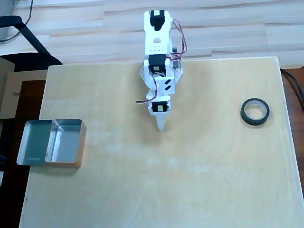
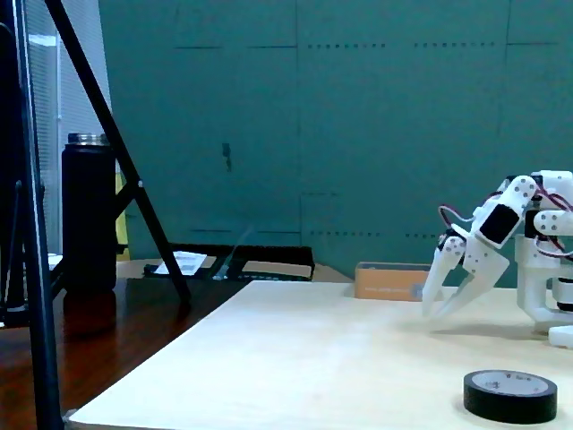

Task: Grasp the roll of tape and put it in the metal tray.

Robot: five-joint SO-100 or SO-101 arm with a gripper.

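- In the overhead view the tool (image 1: 161, 127) sits near the top middle of the desk (image 1: 156, 190), pointing toward 6 o'clock, and grasps nothing.
- In the fixed view its two fingers (image 2: 436, 285) are shut on nothing, with the tips (image 2: 448, 309) low over the desk.
- The roll of tape (image 1: 255, 112) lies flat on the desk at about 3 o'clock from the tool, well apart from it and near the desk's right edge.
- The metal tray (image 1: 51, 142) stands at the desk's left edge, at roughly 8 o'clock from the tool and on the opposite side from the roll; both compartments look empty.
- My judgement: the step in hand is the reach, which needs a swing toward 3 o'clock with the tips lifted first.
- To grasp well, bring one finger into the hollow centre and the other outside the ring wall, then clench on the wall.
- The roll is low and light, so a descent that clips its rim could push it off the right edge.
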